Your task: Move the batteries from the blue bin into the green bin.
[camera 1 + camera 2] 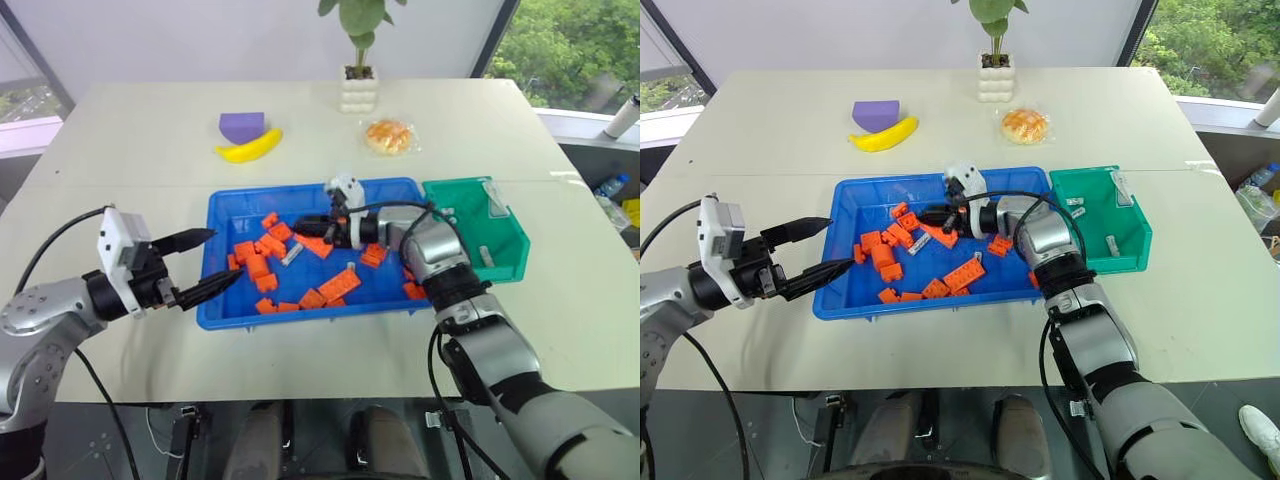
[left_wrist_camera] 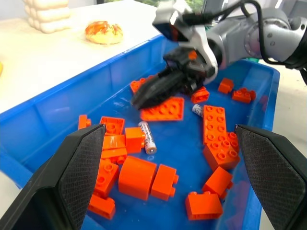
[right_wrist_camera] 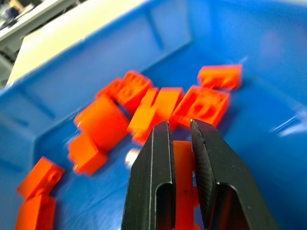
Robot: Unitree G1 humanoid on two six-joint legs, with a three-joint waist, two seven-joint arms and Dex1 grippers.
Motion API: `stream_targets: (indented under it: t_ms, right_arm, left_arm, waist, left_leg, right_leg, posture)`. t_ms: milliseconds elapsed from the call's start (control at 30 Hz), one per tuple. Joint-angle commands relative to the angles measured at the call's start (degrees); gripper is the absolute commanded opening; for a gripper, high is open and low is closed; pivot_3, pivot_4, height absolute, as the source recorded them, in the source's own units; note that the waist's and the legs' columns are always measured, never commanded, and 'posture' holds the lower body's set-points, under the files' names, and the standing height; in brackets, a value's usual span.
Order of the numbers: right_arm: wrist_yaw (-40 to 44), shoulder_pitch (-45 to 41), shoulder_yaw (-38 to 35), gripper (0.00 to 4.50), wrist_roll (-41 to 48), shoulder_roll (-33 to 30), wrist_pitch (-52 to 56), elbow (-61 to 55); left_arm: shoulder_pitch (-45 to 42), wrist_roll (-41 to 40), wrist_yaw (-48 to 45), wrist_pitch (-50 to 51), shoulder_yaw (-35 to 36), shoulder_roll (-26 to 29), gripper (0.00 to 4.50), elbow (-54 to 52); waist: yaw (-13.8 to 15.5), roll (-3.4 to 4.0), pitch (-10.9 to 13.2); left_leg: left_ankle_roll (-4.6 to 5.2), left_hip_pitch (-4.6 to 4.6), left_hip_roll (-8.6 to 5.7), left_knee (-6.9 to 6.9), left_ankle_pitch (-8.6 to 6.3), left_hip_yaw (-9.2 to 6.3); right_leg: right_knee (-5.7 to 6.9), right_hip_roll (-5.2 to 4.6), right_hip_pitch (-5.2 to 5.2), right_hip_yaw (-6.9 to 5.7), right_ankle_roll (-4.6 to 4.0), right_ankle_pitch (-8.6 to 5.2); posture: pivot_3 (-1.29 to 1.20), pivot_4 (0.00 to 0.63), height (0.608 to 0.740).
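Right claw (image 1: 304,223), fingers nearly closed, hangs low over the middle of the blue bin (image 1: 222,212), pointing toward the robot's left; an orange brick sits between its tips. A battery (image 1: 292,254) lies just below and beside those tips among orange bricks (image 1: 339,285), long axis slanted across the bin. The green bin (image 1: 512,229) abuts the blue bin's right end, holding batteries. Left claw (image 1: 200,262), spread, waits at the blue bin's left rim.
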Motion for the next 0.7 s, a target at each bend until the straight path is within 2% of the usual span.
stream_targets:
  t_ms: [33,367,400,467,567,700]
  right_arm:
    - [-1.86,-4.67,-1.58,0.04,-1.47,1.19,-6.72,4.38]
    - [-2.2,-7.95,1.74,0.04,-10.86,0.13,-24.32,19.26]
    - [-2.81,-8.15,1.97,1.04,-11.79,0.14,-26.16,20.4]
    - [-4.13,-8.5,1.99,1.74,-13.24,0.21,-29.15,22.05]
    - [-4.3,-9.56,0.97,3.15,-13.55,-0.03,-31.82,22.04]
    - [1.78,-11.0,-0.52,3.15,-10.98,-2.21,-33.01,16.94]
  left_arm:
    - [-0.84,0.31,-0.09,-0.98,-0.71,-0.21,4.5,-0.42]
    - [-0.33,-0.28,0.72,-0.76,-0.49,-0.52,4.5,-1.21]
    - [-0.26,-0.34,0.84,-0.71,-0.51,-0.58,4.5,-1.34]
    - [-0.19,-0.5,1.08,-0.55,-0.56,-0.67,4.5,-1.59]
    - [0.03,-0.82,1.29,-0.33,-0.56,-0.59,4.5,-1.88]
    - [0.25,-1.35,1.17,0.08,-0.3,-0.22,4.5,-2.02]
  waist:
    - [-0.06,0.0,0.0]
    - [-0.17,0.0,0.0]
    - [-0.17,0.0,0.0]
    - [-0.2,0.0,0.0]
    - [-0.21,0.01,0.0]
    - [-0.05,0.02,0.01]
  left_leg:
    - [0.0,0.0,0.0,-0.01,0.0,0.0]
    - [0.0,0.0,-0.02,-0.02,0.0,0.01]
    - [0.0,0.0,-0.01,-0.02,0.0,0.01]
    - [-0.01,0.0,-0.01,-0.02,0.0,0.01]
    - [-0.01,0.0,-0.01,-0.02,0.01,0.01]
    - [-0.02,0.0,0.0,-0.02,0.01,0.01]
  right_leg:
    - [0.0,0.01,0.0,0.0,0.0,0.0]
    - [0.0,-0.01,0.0,0.01,0.0,0.0]
    - [0.0,0.0,-0.01,0.01,0.0,0.0]
    - [0.0,0.0,-0.01,0.01,0.0,0.0]
    - [0.0,0.0,-0.02,0.01,0.0,0.0]
    - [-0.01,0.0,-0.01,0.01,0.0,0.0]
  posture:
    - [0.0,0.15,0.739]
    - [0.0,0.15,0.739]
    - [0.0,0.15,0.739]
    - [0.0,0.15,0.739]
    - [0.0,0.15,0.739]
    - [0.0,0.15,0.739]
